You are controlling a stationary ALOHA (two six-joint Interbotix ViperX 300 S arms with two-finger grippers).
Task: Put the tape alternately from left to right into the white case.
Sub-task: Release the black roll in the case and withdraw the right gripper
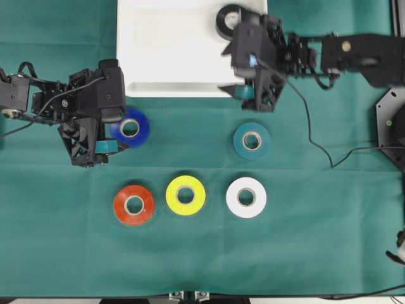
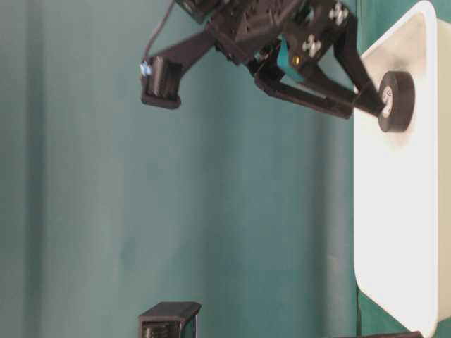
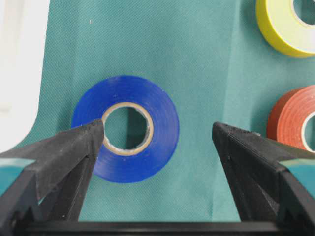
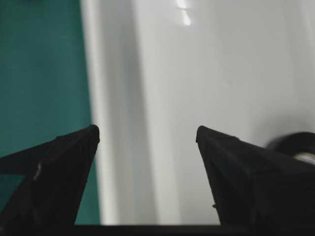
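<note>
My left gripper (image 3: 157, 135) hangs over the blue roll (image 3: 125, 129), jaws spread wide and holding nothing; one tip covers the roll's edge, so I'd centre before closing. The right gripper (image 4: 147, 135), jaws fully apart and empty, sits at the white case (image 1: 171, 47), upper centre. Six rolls: the black roll (image 1: 228, 20) cased, five on the desk (image 1: 316, 240).

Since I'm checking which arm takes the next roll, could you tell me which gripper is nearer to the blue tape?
Left. The left gripper hangs open right over the blue tape, jaws straddling it. The right gripper is open at the white case, far across the table.
</note>
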